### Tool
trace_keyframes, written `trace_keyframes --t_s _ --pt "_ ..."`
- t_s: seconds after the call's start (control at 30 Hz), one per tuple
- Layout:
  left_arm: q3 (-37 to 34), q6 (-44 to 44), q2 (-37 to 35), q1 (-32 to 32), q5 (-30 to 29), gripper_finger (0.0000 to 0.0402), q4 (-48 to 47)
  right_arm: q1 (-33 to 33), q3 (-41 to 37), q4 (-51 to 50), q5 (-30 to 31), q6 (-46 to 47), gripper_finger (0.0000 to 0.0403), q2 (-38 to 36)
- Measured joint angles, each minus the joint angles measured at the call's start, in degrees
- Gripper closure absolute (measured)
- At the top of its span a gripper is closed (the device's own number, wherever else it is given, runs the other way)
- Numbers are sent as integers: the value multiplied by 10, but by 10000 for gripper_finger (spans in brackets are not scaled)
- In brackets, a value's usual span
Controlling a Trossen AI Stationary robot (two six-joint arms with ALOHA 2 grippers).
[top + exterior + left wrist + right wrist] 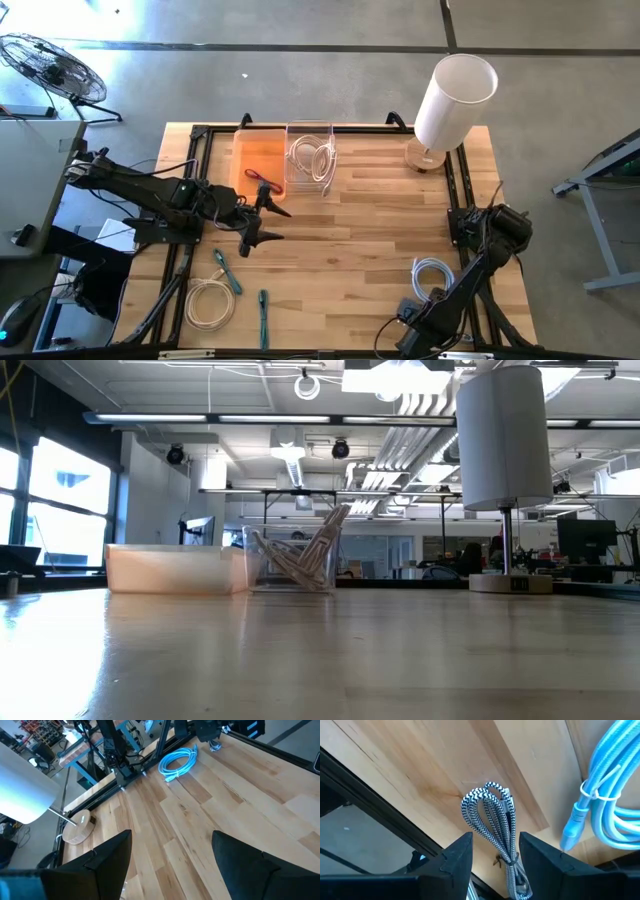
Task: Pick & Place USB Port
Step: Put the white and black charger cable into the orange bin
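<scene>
High view: left pincer [262, 213] hangs open at about 9 o'clock of the surface [370, 240], beside the orange tray [258, 155] and clear bin [310, 158]; risk: swinging into either rim; open room lies toward 3 o'clock.

Low view: no arm shows; lamp [503, 450] stands clear.

Left wrist view: fingers spread, empty.

Right wrist view: right pincer [495, 857] straddles the braided cable [495, 820] (near 5 o'clock); the blue cable [607, 795] lies just beside; snagging is possible.

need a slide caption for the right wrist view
Right claw straddling a black-and-white braided cable on the wooden table, a coiled light-blue cable lying beside it.
</scene>
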Motion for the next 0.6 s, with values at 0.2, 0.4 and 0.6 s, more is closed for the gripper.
trace_keyframes --t_s 0.2,0.4,0.6 --pt "0 0 0 0 0 133 0 0 0 5 8 0 250 0" --pt "0 -4 0 0 0 133 0 0 0 18 9 -1 250 3" --pt "0 -13 0 0 2 133 0 0 0 20 47 -15 250 9"
